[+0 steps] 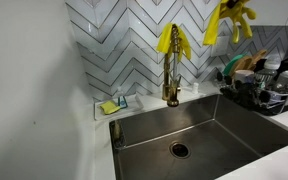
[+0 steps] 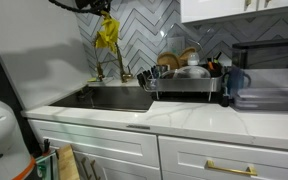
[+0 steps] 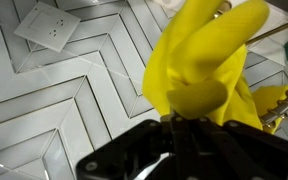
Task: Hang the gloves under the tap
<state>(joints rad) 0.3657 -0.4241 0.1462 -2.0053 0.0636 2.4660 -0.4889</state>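
Hand clamped shut on floppy yellow rubber glove; slip risked if draped off-centre over slim brass tap.

Bright yellow gloves, brass-gold tap, white chevron-patterned tiles, steel-grey sink, black claw

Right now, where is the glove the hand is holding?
The held glove hangs high at the upper right of an exterior view, above the dish rack and right of the tap, which wears the other glove.
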